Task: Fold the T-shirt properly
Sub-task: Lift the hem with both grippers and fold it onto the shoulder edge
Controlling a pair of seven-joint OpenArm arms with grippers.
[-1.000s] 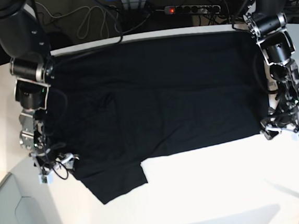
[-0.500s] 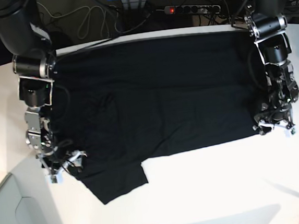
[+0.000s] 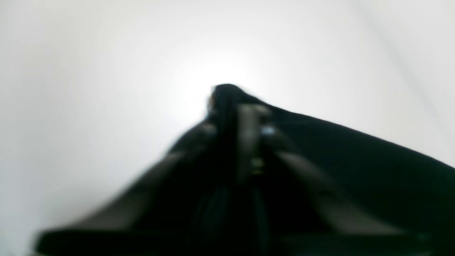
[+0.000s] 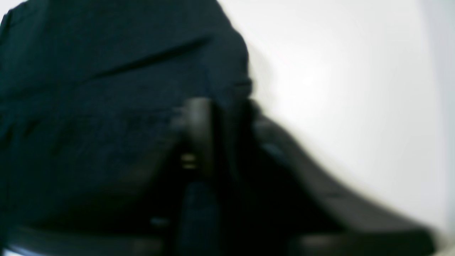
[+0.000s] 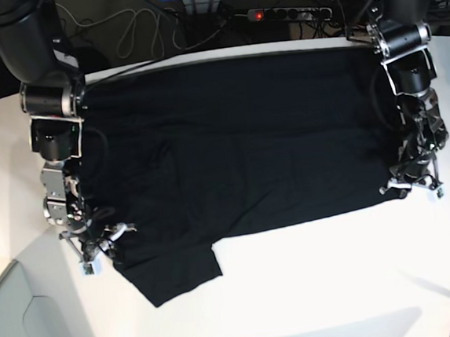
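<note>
T-shirt (image 5: 239, 144) lies spread, plain black side up, across the white tabletop (image 5: 313, 279); both arms reach down at its near corners; the left gripper (image 5: 414, 187) is clenched on the hem corner; the right gripper (image 5: 98, 249) pinches the opposite edge.

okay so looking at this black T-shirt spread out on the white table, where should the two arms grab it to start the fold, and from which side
Grip the T-shirt at the two corners of its near edge, coming in from the outer sides. The shirt lies flat and wide, so those corners are free cloth at the table's open front. Both grippers are already there: the left gripper and right gripper look shut on those corners, and both wrist views show cloth between the fingers.
</note>
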